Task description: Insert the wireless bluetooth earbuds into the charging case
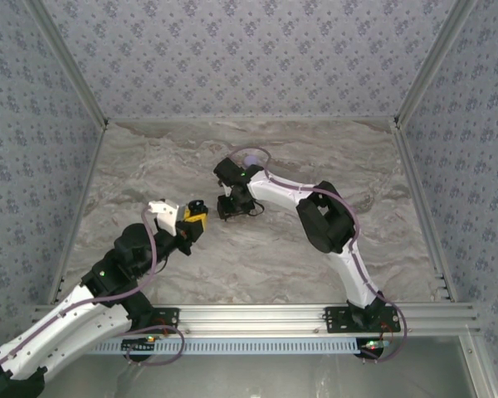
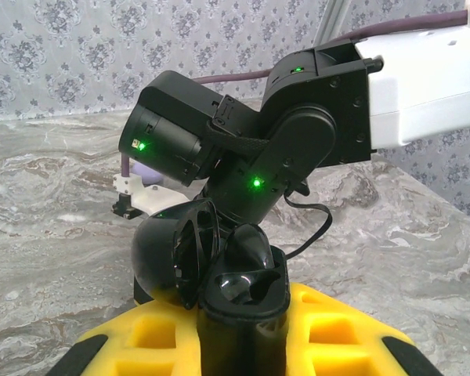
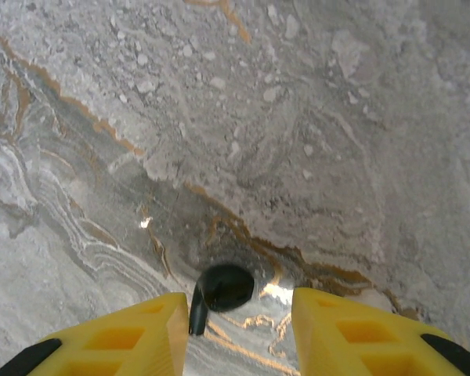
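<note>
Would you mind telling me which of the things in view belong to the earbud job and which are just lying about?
Belongs to the job:
- charging case, lid open, clamped in the left gripper
- earbud, lying on the table between the open jaws of the right gripper

Just lying about:
- pale lilac disc, on the far side of the right gripper

Floral-papered walls enclose a marbled tabletop.
</note>
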Available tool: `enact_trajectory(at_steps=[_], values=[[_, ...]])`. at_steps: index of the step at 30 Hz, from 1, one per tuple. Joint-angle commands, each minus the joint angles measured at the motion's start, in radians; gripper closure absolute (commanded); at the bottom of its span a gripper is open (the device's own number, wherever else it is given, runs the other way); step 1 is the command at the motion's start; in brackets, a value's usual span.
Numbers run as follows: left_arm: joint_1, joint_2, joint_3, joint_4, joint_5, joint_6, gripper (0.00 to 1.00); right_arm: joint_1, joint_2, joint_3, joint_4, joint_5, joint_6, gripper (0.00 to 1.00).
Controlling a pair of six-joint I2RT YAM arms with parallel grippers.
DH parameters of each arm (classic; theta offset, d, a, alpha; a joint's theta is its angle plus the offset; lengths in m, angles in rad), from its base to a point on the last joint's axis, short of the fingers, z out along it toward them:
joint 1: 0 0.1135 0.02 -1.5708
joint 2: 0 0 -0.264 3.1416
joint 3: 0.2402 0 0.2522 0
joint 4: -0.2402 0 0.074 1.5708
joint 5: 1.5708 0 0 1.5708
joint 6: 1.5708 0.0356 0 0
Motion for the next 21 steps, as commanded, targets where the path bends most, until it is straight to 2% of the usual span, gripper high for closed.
enact_trajectory(at_steps=[1, 12, 21], values=[[0.008, -0.013, 0.017, 0.000, 0.012, 0.001, 0.84, 0.015, 0.043, 0.050, -0.070, 0.028, 0.011, 0.59], [0.016, -0.020, 0.003, -0.006, 0.019, -0.009, 0.84, 0.038, 0.109, 0.127, -0.124, 0.055, 0.012, 0.62], [0.022, -0.024, -0.004, -0.008, 0.040, -0.015, 0.84, 0.048, 0.121, 0.132, -0.139, 0.058, -0.027, 0.75]])
